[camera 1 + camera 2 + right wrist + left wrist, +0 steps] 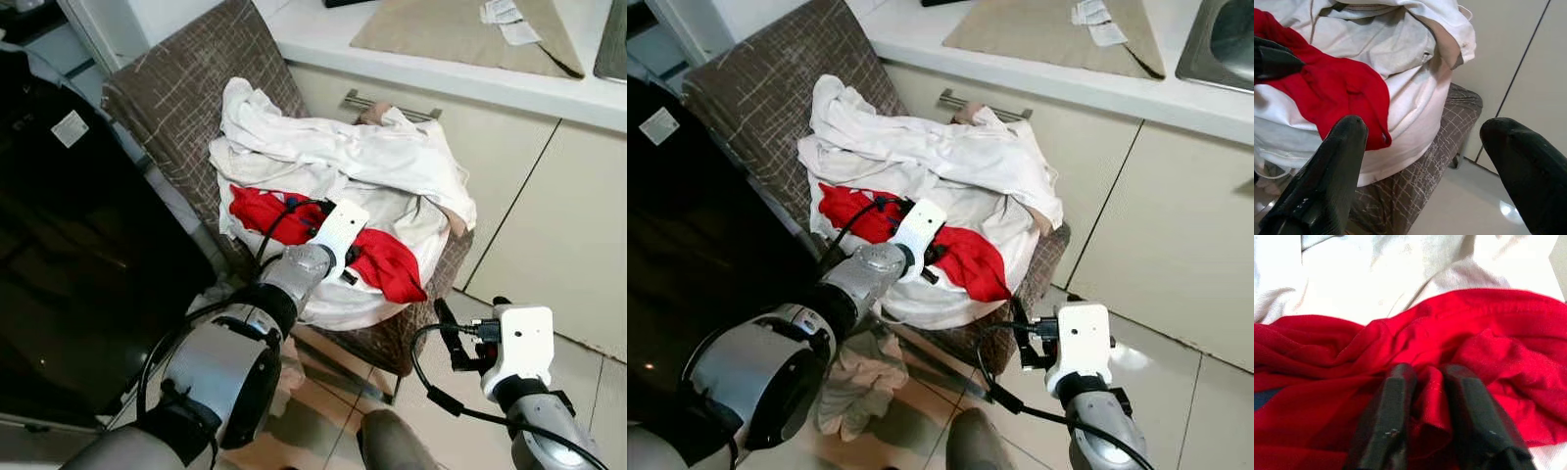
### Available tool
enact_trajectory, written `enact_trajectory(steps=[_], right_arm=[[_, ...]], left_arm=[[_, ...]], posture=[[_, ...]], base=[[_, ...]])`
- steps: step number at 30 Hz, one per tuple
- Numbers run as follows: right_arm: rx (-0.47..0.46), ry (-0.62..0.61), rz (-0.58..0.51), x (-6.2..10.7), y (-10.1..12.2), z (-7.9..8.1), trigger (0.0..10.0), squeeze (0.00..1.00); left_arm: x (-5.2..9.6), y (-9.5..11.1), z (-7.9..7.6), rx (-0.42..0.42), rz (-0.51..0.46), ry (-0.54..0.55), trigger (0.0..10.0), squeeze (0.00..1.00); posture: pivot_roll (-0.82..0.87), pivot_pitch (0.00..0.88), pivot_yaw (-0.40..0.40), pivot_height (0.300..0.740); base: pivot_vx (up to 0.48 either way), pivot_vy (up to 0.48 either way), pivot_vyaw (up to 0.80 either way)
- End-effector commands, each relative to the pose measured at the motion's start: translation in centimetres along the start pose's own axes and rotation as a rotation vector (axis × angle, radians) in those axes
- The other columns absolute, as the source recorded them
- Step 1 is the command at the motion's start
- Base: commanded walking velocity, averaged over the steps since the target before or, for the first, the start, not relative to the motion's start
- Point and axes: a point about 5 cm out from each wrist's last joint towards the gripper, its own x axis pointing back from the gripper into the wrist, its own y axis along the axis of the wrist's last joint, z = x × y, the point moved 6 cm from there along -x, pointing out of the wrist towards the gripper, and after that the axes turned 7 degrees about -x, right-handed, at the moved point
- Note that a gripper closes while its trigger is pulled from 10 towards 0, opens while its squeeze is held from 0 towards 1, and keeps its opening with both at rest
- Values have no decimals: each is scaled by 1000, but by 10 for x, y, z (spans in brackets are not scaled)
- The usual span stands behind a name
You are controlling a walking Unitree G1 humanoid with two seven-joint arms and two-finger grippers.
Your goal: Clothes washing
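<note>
Left claw [1422,416] closed on a fold of the red garment [387,262], fabric pinched between the two black fingers [1393,411]. Garment located on top of the heap of white laundry [333,157] piled on the brown patterned chair [176,88], beside the cabinet front [549,225] under the bench [323,34]. Right claw [1425,161] spread wide, holding nothing, hanging low near the chair's front corner above the tiled floor [598,382].

Risks noted:

- Grip appears to hold only a thin fold near the garment's middle. Likely slippage once the full weight hangs from it.
- Red cloth lying on top of the white pieces. Probable dragging of white items off the heap on lifting, with a spill toward the floor.
- One pale cloth [857,377] already lying on the floor below the seat; further pieces likely to join it if the heap shifts toward the front edge.
- Heap overhangs the seat at the front. Sideways pull liable to tip the whole pile.
- Black cable [279,220] looped by the left wrist, close to the fabric. Possible snagging on loose cloth during withdrawal.
- Right claw close to the chair edge. Collision with the seat possible if raised without clearance.
</note>
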Motion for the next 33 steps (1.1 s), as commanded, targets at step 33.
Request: enact_trajectory(steps=[33], right_arm=[[-6, 37, -3, -24, -4, 13, 10000, 0]], left_arm=[[20, 76, 54, -30, -295, 116, 0, 0]], posture=[[-591, 82, 206, 740]], base=[[0, 0, 0]])
